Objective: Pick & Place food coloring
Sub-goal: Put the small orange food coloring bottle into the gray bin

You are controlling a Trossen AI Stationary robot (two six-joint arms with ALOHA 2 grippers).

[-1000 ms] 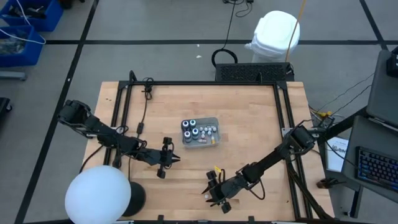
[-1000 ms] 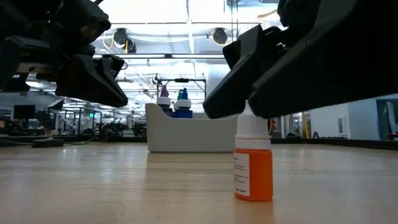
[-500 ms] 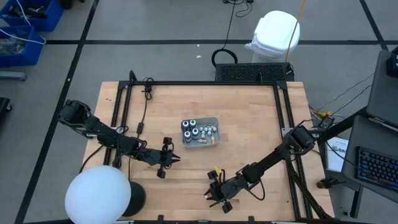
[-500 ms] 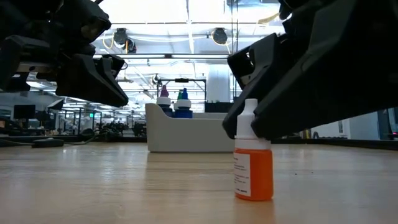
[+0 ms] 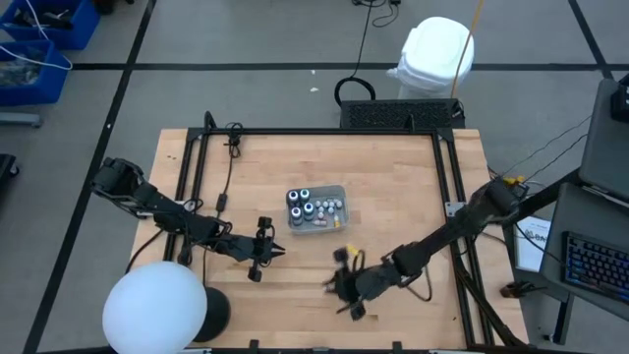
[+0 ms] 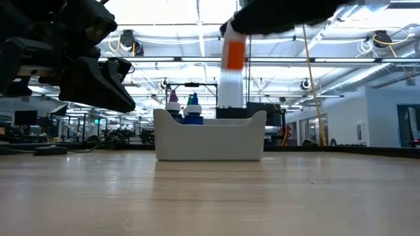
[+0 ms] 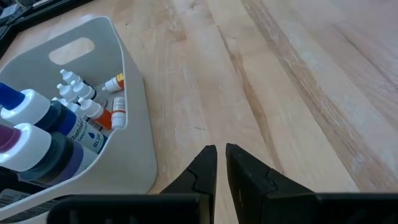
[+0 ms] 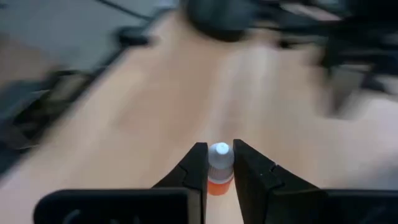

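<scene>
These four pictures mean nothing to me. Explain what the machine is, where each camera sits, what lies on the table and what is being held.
It is a robot with two dark arms at a wooden table. One camera looks straight down, one sits at table-top height, and one rides on each wrist. Near the table's middle stands a pale bin holding bottles, the food coloring among them. The right gripper is shut on a small orange bottle with a white cap and carries it in the air, clear of the table. The left gripper hangs shut and empty beside the bin. The white ball at the near corner I cannot identify.
</scene>
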